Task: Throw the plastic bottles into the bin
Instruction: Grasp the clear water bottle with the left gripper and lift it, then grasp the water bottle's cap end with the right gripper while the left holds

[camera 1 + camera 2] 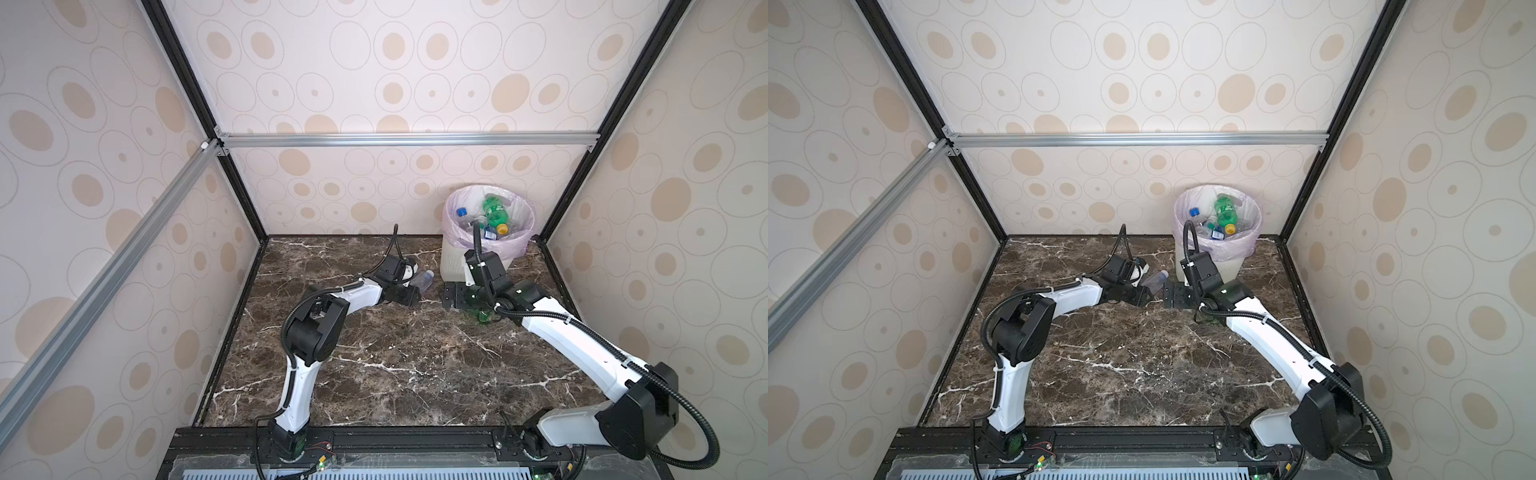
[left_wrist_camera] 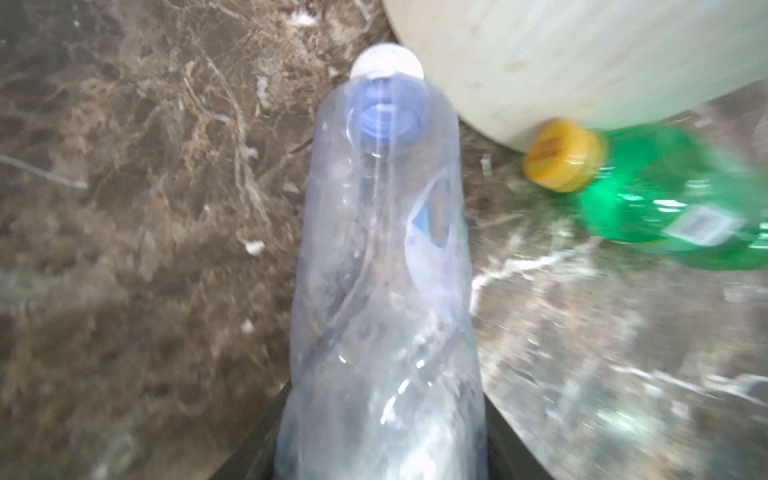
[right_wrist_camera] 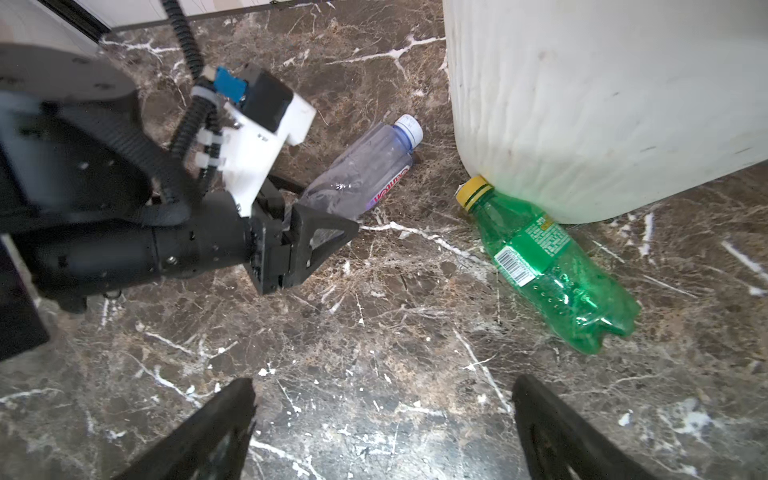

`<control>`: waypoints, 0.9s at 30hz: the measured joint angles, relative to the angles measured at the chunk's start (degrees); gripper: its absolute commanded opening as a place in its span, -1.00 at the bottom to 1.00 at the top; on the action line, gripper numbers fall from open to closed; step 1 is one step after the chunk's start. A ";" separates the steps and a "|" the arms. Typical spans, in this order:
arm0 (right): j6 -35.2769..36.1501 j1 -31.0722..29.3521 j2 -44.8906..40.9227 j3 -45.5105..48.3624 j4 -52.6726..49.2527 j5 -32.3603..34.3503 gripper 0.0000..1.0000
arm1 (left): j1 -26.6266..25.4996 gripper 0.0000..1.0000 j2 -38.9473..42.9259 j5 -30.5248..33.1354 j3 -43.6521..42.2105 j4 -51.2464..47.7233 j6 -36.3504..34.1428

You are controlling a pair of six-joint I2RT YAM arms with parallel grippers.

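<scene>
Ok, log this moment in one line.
left gripper: shut on clear bottle | right gripper: open, empty | green bottle: cap at bin base

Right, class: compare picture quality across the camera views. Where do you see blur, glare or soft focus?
Left wrist view: motion blur smears the green bottle, glare whitens the table, the clear bottle is merely soft. Right wrist view: green bottle crisp, right pincer at the frame edge out of focus. Both top views: even light, little glare.
</scene>
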State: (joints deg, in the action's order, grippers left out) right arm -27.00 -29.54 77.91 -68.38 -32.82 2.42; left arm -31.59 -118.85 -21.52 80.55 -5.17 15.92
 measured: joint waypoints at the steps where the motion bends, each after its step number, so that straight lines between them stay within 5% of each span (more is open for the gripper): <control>1: -0.96 0.09 0.11 0.00 0.59 -0.83 0.99 | 0.22 0.08 2.14 -1.60 -2.58 1.70 2.01; 13: -13.05 0.37 5.07 0.00 9.75 -8.61 1.00 | 2.03 0.06 20.52 -11.02 -24.04 18.49 22.01; 27: -23.37 0.37 8.68 0.74 23.47 -15.67 0.86 | 1.53 0.06 27.63 -13.20 -29.11 30.03 34.58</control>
State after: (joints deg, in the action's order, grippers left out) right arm -50.37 -29.17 86.59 -67.64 -9.34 -13.26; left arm -30.06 -91.22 -34.72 51.44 24.86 50.50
